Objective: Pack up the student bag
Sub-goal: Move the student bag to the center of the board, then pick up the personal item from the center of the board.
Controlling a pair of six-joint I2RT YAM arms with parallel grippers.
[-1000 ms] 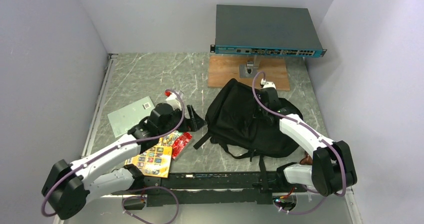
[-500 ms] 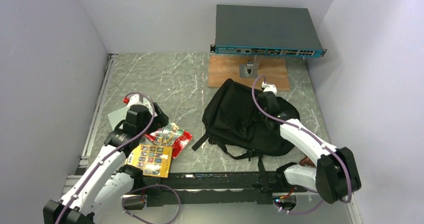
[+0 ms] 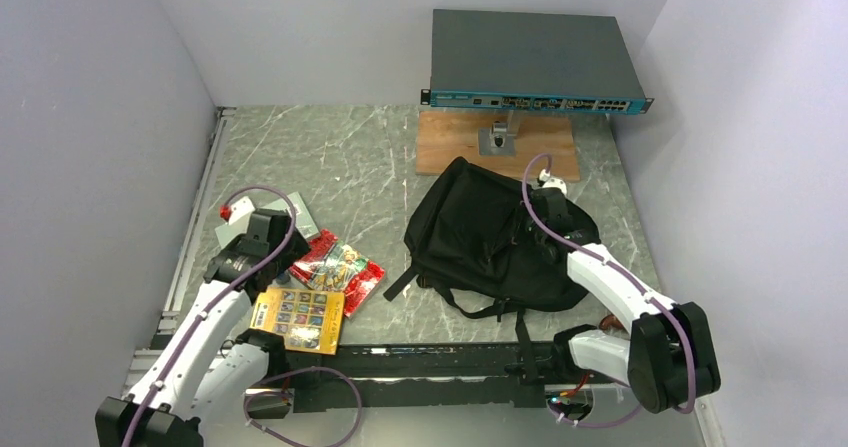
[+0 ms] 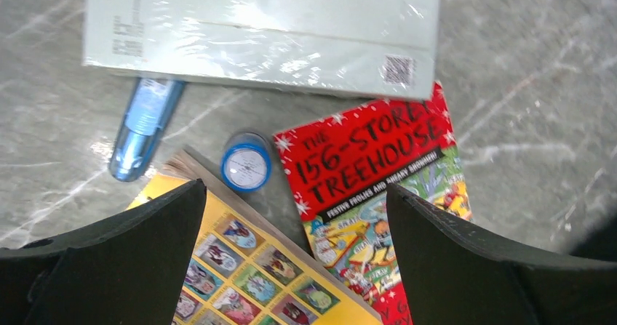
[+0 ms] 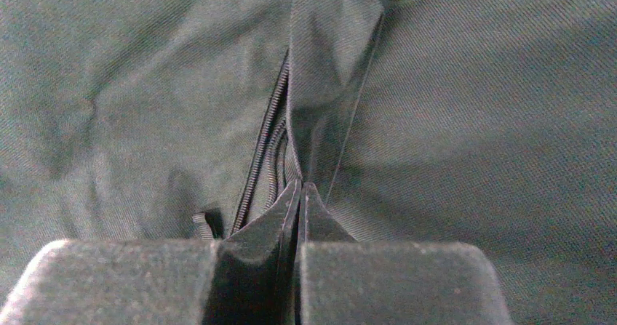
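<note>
Step in hand, by my reading: picking up the next item to load while the bag mouth is held. Left tool (image 4: 295, 190) is spread wide with nothing in it, hanging over the loose items on the surface (image 4: 524, 85). Beyond its left finger lies a blue pen (image 4: 142, 129). Between the fingers stands a small blue round cap (image 4: 246, 167), with a yellow book (image 4: 247, 267) under the left finger. A red book (image 4: 378, 194) reaches under the right finger, and a pale flat pack (image 4: 262, 34) lies further ahead. Next move likely calls for choosing one item, lowering over it and closing; the books overlap, so an edge grip looks needed. The student bag (image 3: 480, 237) lies well to the right of this tool, flat on the surface under the right tool (image 5: 300, 187). That tool is pinched shut on a fold of bag fabric beside the zipper (image 5: 262, 143). The bag's long axis runs diagonally, far-left to near-right, straps trailing toward the arm bases. Which end is its top, I cannot tell.
</note>
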